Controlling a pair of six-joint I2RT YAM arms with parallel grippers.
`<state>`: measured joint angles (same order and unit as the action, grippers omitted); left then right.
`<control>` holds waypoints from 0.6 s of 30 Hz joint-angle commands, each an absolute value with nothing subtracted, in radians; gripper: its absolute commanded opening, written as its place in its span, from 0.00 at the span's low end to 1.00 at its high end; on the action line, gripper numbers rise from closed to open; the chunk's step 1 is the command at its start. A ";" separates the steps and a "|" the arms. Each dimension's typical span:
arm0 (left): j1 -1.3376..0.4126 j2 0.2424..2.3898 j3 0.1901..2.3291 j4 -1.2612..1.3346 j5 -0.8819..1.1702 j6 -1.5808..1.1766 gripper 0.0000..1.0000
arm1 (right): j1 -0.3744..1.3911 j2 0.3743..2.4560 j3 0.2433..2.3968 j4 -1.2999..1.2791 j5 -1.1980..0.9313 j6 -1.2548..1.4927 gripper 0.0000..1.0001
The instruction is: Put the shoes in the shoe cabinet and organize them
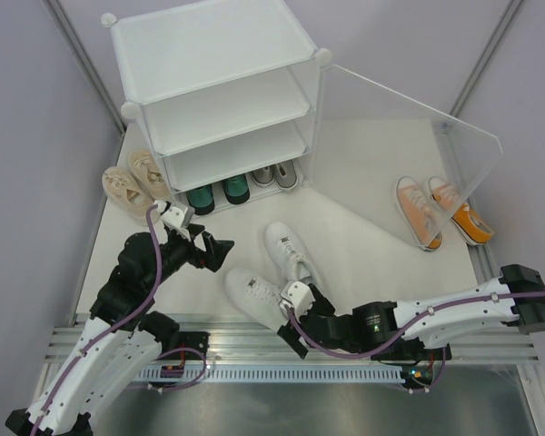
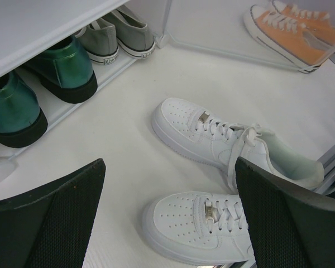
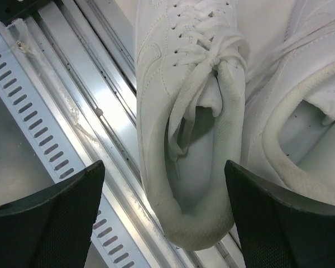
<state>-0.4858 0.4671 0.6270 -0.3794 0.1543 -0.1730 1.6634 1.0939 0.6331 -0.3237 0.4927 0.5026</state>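
Surface: white matte tabletop (image 1: 363, 173); alu rail (image 1: 254, 338) w/ slotted strip along the near edge. Pale lilac walls (image 1: 18, 136) close in on three sides.

Shoe cabinet (image 1: 213, 64) at 11 o'clock, back of table. Its clear door (image 1: 418, 154) is swung open twd 2 o'clock. Bottom tier holds dark green pair (image 1: 218, 193) + grey pair (image 1: 274, 174).

Beige pair (image 1: 134, 182) on the table just beside the cabinet's left side, 10 o'clock. Orange pair (image 1: 440, 211) at 3 o'clock, seen through the door. White pair (image 1: 274, 271) at 6 o'clock, side by side, toes twd 10 o'clock.

L gripper (image 2: 170, 162) hovers at 8 o'clock, fingers spread wide, nothing in them.

R gripper (image 3: 164, 164) also spread, straddling the heel of the near white sneaker (image 3: 184, 111), no pinch. Contact on its right finger unclear. That heel lies over the rail.
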 commanded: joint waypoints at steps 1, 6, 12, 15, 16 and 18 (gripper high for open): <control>-0.489 0.462 0.630 -0.364 0.143 -0.140 1.00 | 1.666 1.088 0.658 -0.429 0.546 0.540 0.93; -0.489 0.460 0.632 -0.364 0.143 -0.140 1.00 | 1.667 1.115 0.686 -0.439 0.563 0.520 0.95; -0.489 0.463 0.630 -0.362 0.141 -0.140 1.00 | 1.666 1.091 0.713 -0.394 0.549 0.456 0.97; -0.489 0.462 0.630 -0.364 0.144 -0.140 1.00 | 1.667 1.103 0.700 -0.347 0.557 0.423 0.98; -0.489 0.463 0.630 -0.364 0.146 -0.140 1.00 | 1.667 1.115 0.698 -0.345 0.560 0.422 0.98; -0.489 0.462 0.630 -0.364 0.147 -0.140 1.00 | 1.666 1.150 0.692 -0.327 0.563 0.413 0.98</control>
